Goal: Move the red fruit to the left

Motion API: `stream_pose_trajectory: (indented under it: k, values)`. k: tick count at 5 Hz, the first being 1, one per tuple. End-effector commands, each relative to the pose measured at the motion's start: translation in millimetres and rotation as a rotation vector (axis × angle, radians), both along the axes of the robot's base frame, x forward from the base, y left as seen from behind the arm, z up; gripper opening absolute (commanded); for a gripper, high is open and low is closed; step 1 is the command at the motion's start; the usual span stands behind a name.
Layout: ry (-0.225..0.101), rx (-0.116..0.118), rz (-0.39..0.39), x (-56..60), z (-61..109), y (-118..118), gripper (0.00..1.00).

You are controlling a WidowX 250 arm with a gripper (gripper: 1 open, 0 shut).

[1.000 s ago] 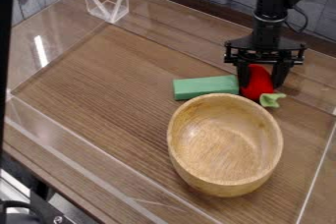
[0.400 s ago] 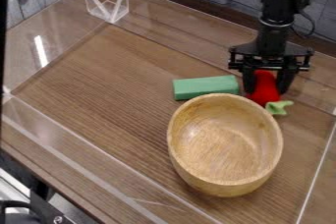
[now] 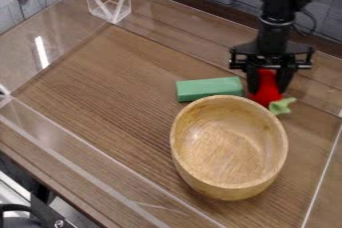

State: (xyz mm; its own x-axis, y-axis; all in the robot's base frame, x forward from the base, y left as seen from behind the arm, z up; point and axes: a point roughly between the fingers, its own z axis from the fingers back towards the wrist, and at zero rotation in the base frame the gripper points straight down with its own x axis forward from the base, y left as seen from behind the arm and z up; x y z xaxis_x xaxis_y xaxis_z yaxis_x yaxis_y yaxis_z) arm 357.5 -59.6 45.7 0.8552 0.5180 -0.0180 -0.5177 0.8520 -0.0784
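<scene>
The red fruit (image 3: 269, 89), a small red strawberry with a light green stem end (image 3: 279, 104), lies on the wooden table at the right. My gripper (image 3: 271, 80) points straight down over it. The black fingers (image 3: 246, 72) stand on either side of the fruit with a gap, so the gripper is open around it. The gripper body hides the fruit's upper part.
A flat green block (image 3: 210, 89) lies just left of the fruit. A large wooden bowl (image 3: 187, 137) sits in front of both. Clear plastic walls (image 3: 40, 47) border the table, with a clear stand (image 3: 110, 4) at the back left.
The jaws are open about as wide as before around the red fruit. The hand has stayed almost in place and the fruit has shifted slightly with it.
</scene>
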Motion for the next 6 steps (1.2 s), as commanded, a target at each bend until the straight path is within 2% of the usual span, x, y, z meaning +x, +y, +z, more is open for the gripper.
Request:
stream_pose_trajectory:
  k: [1, 2, 3, 4, 5, 6]
  values:
    - [-0.088, -0.01, 0.061, 6.8, 34.3, 10.9, 0.0]
    - [-0.098, -0.008, 0.048, 10.6, 39.2, 11.4, 0.0]
    - [-0.097, -0.009, 0.028, 14.4, 44.2, 7.2, 1.0]
    - [-0.097, -0.01, 0.012, 18.7, 30.1, 10.5, 0.0]
    - [-0.097, -0.012, 0.073, 13.3, 30.4, 13.4, 0.0]
    - [-0.118, -0.053, 0.14, 7.5, 54.0, 19.1, 0.0]
